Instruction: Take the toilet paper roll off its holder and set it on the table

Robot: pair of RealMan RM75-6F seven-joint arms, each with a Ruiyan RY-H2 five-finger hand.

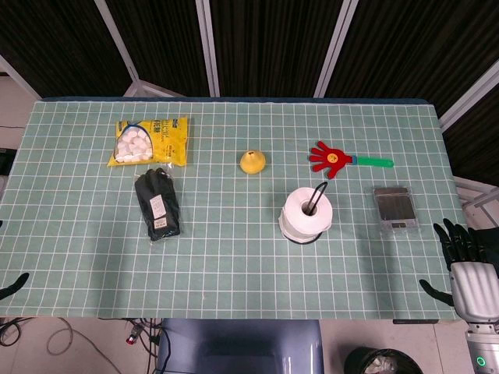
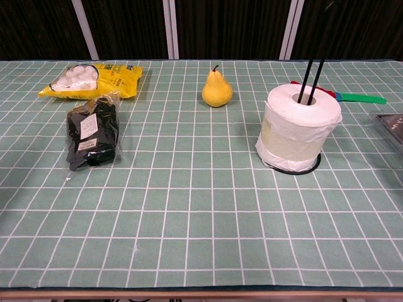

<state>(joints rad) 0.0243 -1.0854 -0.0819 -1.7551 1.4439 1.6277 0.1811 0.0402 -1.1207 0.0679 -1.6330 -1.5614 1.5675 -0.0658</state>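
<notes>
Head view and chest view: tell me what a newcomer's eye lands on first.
The white toilet paper roll stands upright on its black holder, right of the table's centre, the rod poking up through its core. Behind it lie a yellow pear and a red hand-shaped clapper; a yellow bag of white balls sits far left. The right hand is at the table's right edge, holding nothing.

My right hand (image 1: pixel 466 261) has black fingers on a silver-grey metal back, and the wrist below it is grey with a small green ring light. Of my left hand (image 1: pixel 14 285) I see only a black fingertip.
</notes>
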